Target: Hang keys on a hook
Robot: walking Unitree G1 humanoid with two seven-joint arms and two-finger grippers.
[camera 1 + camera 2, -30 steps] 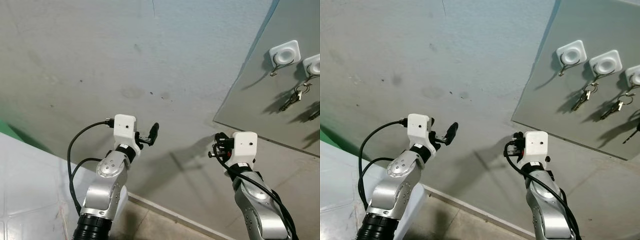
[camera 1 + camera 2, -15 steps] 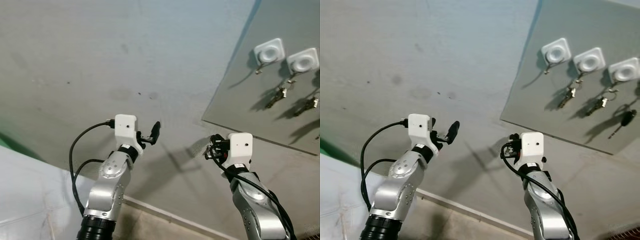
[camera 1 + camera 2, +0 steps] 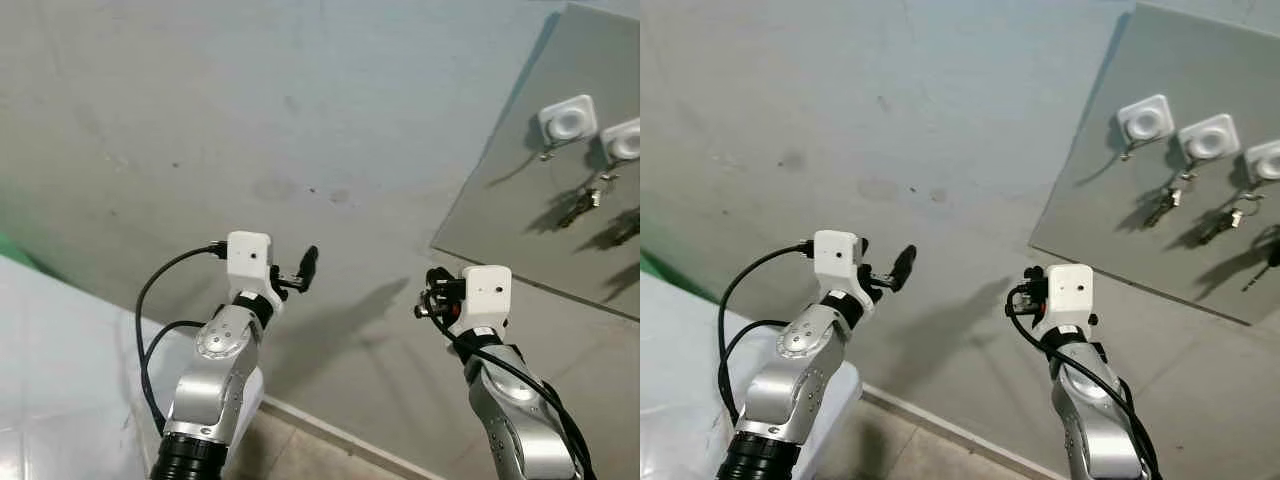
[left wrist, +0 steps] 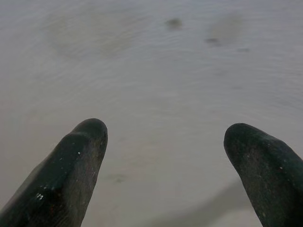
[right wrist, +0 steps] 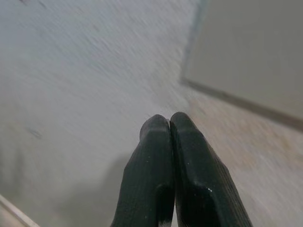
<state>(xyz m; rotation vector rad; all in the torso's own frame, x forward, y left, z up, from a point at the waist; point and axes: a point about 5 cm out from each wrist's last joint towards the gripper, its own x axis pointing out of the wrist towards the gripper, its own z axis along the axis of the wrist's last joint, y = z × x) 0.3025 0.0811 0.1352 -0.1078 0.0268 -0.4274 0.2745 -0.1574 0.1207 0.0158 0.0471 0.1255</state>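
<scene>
Hooks [image 3: 1145, 120] sit up right on the panel [image 3: 1110, 200], so right gripper [image 5: 169, 124], fingers together, points there; left gripper [image 4: 163, 137] fingers apart, idle.

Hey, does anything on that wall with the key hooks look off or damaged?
Nothing looks broken. The grey wall has a few dark smudges and small spots, only cosmetic. The white square hooks sit in a row on the grey panel, and two of them hold hanging keys. The whole view is tilted.
</scene>
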